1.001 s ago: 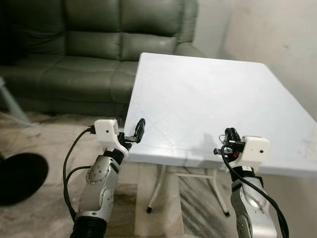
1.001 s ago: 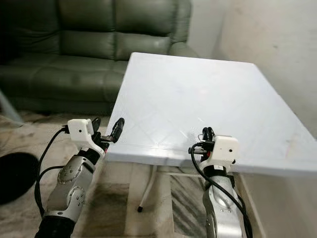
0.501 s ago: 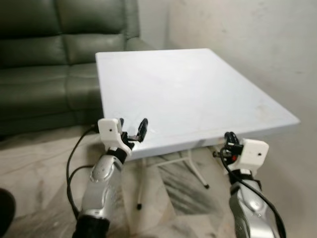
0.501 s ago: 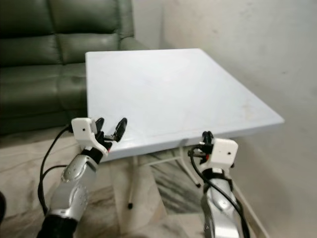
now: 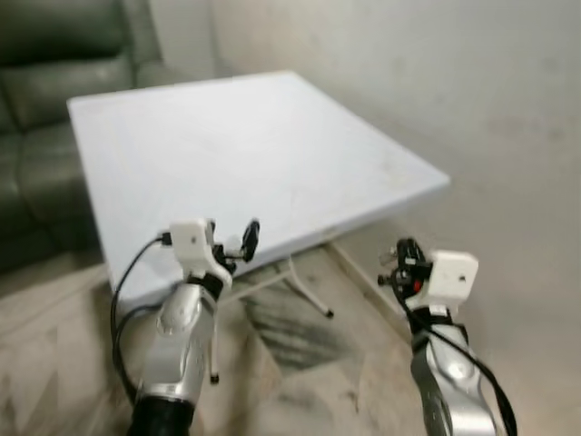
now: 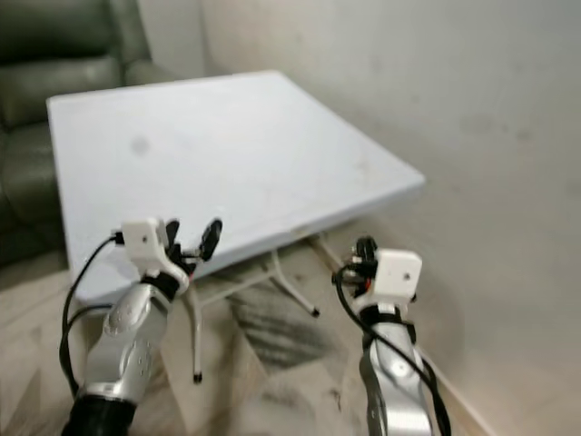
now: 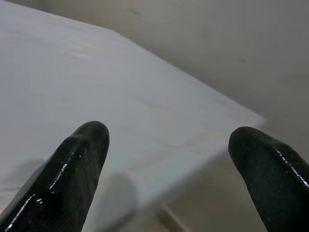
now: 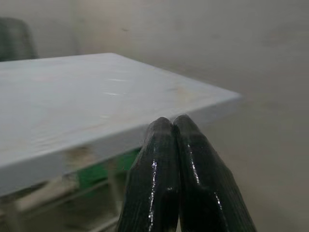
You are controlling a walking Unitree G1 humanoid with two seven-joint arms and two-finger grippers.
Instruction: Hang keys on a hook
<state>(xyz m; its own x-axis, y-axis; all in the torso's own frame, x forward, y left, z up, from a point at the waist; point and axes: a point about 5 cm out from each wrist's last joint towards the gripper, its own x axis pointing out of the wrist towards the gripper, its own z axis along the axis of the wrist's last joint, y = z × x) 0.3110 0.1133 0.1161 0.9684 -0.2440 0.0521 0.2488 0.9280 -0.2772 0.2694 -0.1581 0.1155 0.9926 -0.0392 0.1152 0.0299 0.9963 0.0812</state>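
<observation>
My left gripper [image 5: 240, 245] is held up in front of the near edge of the white table [image 5: 227, 136]. It is open, and the left wrist view shows its two black fingers [image 7: 82, 164] wide apart with nothing between them. My right gripper [image 5: 402, 262] is raised off the table's right corner, over the floor and close to the wall. It is shut, and its fingertips [image 8: 164, 133] are pressed together with nothing visible between them. The right wrist view looks along the table's edge [image 8: 111, 125].
A pale plaster wall [image 5: 472, 91] runs along the right, close behind the table. A dark green sofa [image 5: 36, 82] stands at the far left. White folding legs [image 5: 304, 291] sit under the table on a marbled floor [image 5: 300, 363]. A blurred green thing [image 8: 96, 174] lies beneath the table.
The camera has swung to the right, so the sofa slid off to the left and the wall came into view. Both arms have turned too, left open and right shut.
</observation>
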